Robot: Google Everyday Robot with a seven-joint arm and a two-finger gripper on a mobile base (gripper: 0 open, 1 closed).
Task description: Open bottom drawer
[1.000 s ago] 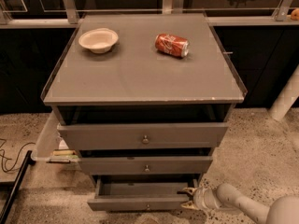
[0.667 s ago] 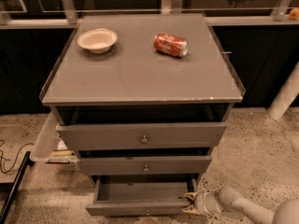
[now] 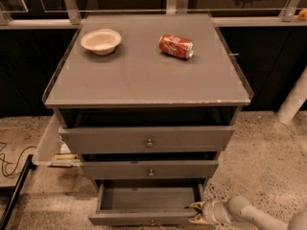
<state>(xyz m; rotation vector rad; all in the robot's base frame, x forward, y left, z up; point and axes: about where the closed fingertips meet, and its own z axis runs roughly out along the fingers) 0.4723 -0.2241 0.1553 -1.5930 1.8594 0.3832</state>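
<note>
Finding the bottom drawer at the foot of the cabinet, lowest of three, standing pulled well out and showing a plain grey inside. Noting its narrow front panel running along the lower edge of the view, with the knob barely peeping in at centre.

Meeting the end effector at that panel's right end, low and right of centre in the view. Holding nothing clearly, spread moderately wide, with one pale fingertip lying over the drawer's inner right corner and the other out in front of the panel; not being able to tell whether either is pressing on it. Tracing the pale arm running off toward the lower right corner.

Going upward, passing the middle drawer just above, then the top drawer with the tallest and widest front, a dark gap showing over each.

Reaching the grey worktop over all three, carrying a pale bowl upright at back left and a red can lying on its side at back right, well apart.

Taking in the speckled floor around the cabinet, a pale tray just beside its left flank, a dark cable lying further left, and a pale post leaning at far right.
</note>
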